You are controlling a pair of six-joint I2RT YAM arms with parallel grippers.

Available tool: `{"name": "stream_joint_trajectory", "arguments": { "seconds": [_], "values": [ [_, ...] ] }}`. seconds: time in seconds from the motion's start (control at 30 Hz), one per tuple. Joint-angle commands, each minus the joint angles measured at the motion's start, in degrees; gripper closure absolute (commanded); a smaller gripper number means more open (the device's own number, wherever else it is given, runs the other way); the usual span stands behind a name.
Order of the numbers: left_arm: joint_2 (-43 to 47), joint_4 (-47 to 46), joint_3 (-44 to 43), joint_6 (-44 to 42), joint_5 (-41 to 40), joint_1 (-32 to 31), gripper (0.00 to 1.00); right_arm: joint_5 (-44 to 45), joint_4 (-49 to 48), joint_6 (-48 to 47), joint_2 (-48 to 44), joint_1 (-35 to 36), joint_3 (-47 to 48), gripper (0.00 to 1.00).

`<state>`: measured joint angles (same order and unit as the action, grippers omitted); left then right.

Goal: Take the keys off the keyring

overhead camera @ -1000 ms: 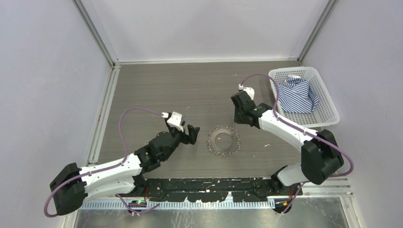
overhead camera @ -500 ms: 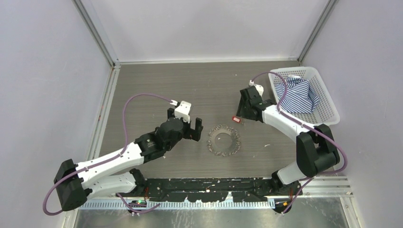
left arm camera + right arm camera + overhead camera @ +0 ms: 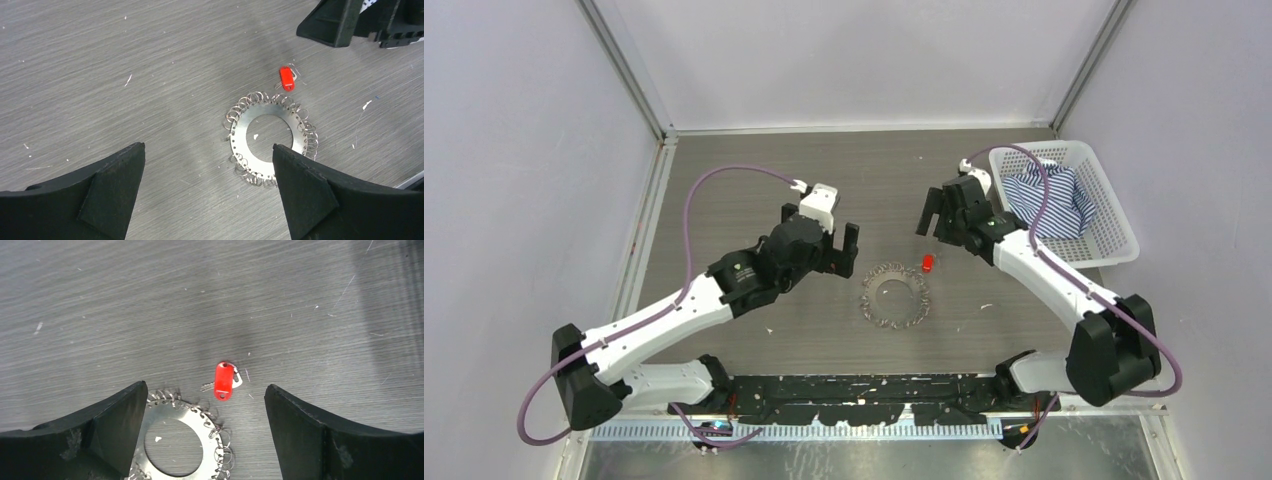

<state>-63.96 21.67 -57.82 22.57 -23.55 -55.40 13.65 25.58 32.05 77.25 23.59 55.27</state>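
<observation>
The keyring (image 3: 870, 300) is a flat silvery ring with an open centre, lying on the grey table and fringed with small wire loops. It also shows in the left wrist view (image 3: 244, 131) and the right wrist view (image 3: 161, 412). A red-headed key (image 3: 927, 263) lies loose on the table just beyond the ring's far right edge, apart from it (image 3: 286, 79) (image 3: 223, 381). My left gripper (image 3: 846, 250) hovers open left of the ring (image 3: 208, 147). My right gripper (image 3: 932, 215) hangs open above the red key (image 3: 206, 386), holding nothing.
A white plastic basket (image 3: 1114, 238) with a blue-striped cloth (image 3: 1049, 200) stands at the right edge of the table. The right gripper's fingers (image 3: 332, 22) show at the top of the left wrist view. White specks dot the table.
The right gripper has opened and let the red key drop onto the table beside the ring, then drawn back. The left gripper has opened fully and moved forward, up beside the ring.
</observation>
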Motion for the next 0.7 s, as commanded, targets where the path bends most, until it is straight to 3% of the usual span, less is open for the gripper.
{"name": "stream_joint_trajectory", "arguments": {
  "seconds": [0.0, 0.67],
  "values": [
    [-1.6, 5.9, -4.2, 2.1, -1.4, 0.2, 0.00, 0.2, -0.5, -0.2, -5.4, -0.3, 2.7, 0.07],
    [-1.4, 5.1, -6.2, 0.8, -7.0, 0.2, 0.00, -1.5, -4.6, 5.1, -20.8, -0.2, -3.2, 0.00]
  ]
}}
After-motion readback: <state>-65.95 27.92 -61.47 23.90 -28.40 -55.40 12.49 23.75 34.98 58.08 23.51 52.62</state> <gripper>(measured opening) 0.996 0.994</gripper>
